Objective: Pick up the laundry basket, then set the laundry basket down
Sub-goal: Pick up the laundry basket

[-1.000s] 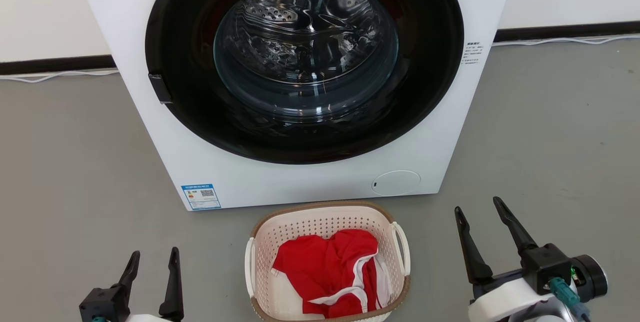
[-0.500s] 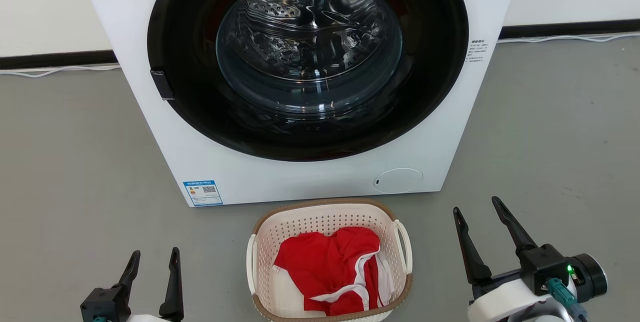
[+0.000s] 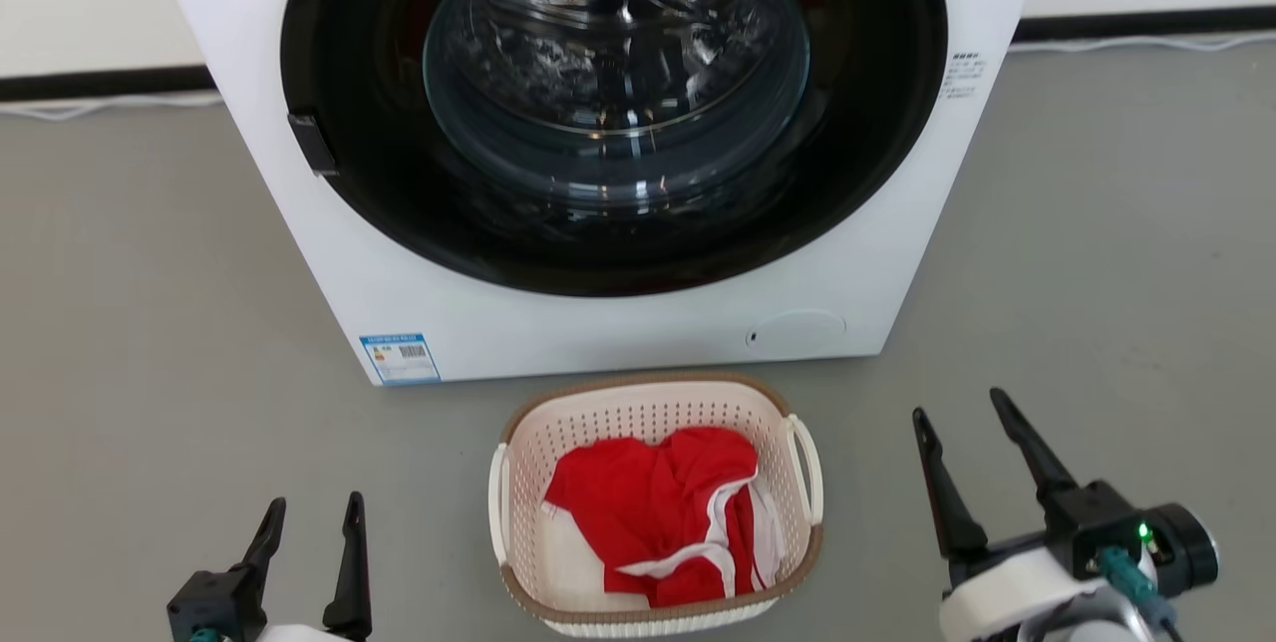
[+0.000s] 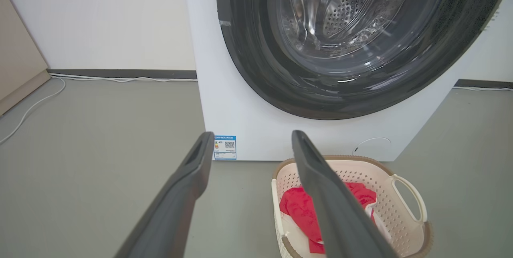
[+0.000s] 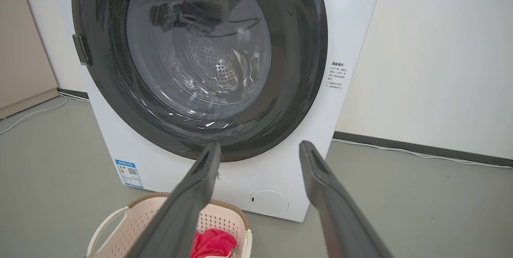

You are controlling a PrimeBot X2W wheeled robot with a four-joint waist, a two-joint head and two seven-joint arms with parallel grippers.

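The left gripper (image 3: 315, 502) sits low at the lower left of the head view, pointing up toward the washing machine (image 3: 618, 333). It is over bare grey floor (image 3: 150, 323), to the left of the laundry basket (image 3: 638, 420) and apart from it. Its jaws stand fully parted and nearly parallel, with nothing between them and touching nothing. The right gripper (image 3: 957, 405) is at the lower right on a pale forearm (image 3: 1007, 597), leaning slightly leftward and reaching further up the view than the left one. Its jaws are spread just as wide, in a V, also empty and clear of the basket's right loop handle (image 3: 805, 468). The laundry basket stands on the floor between the two grippers, just in front of the washing machine's white front and below its round door (image 3: 618, 243). Whether its far rim touches the machine cannot be told. A red garment (image 3: 648, 512) with white trim lies crumpled inside. In the left wrist view the basket lies to the right, partly behind one finger. In the right wrist view it sits at the lower left, behind the left-hand finger.
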